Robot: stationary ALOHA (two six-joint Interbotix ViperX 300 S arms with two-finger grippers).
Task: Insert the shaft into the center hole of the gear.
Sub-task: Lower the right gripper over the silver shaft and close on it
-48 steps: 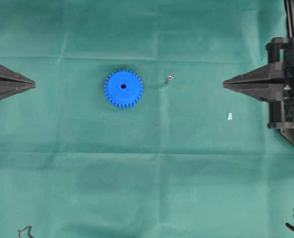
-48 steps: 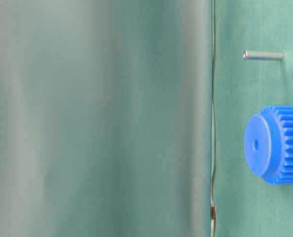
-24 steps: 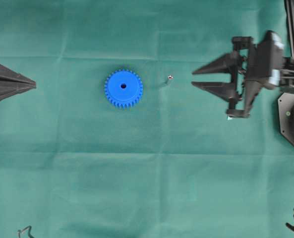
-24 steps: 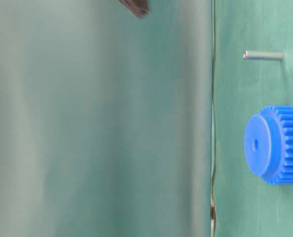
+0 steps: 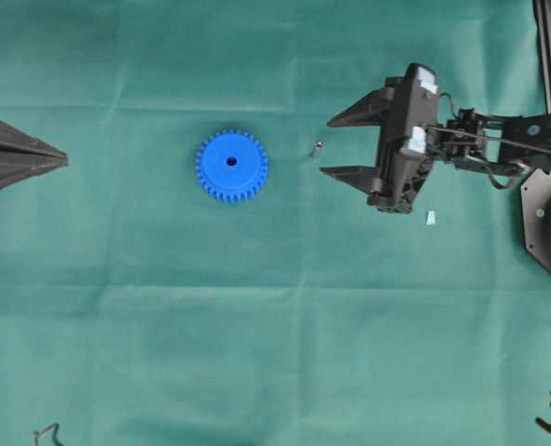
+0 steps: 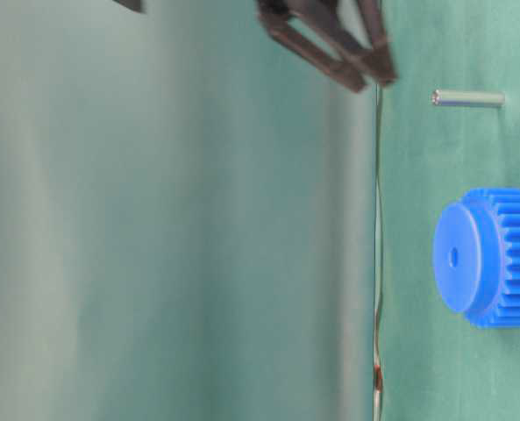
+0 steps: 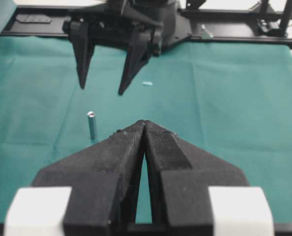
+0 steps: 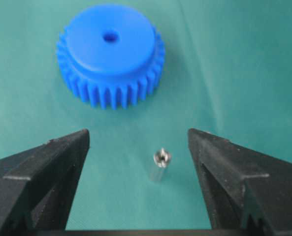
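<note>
1. Approaching to pick: the right gripper [image 5: 329,146], jaws spread wide and empty, sits right of centre overhead, just beside the thin silvery upright shaft [image 5: 318,146].
2. The bright blue toothed plastic gear [image 5: 231,165] lies left of it, centre hole [image 5: 231,162] up.
3. Next, I judge: straddle the shaft and close squarely.
4. The left gripper [image 7: 144,125] waits pinched shut, empty.

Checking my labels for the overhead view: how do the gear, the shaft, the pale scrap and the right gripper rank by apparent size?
Largest to smallest, overhead view:
1. right gripper, though it sits nearer the camera
2. gear
3. pale scrap and shaft: both tiny, and the shaft stands on end, so I won't rank them.
</note>
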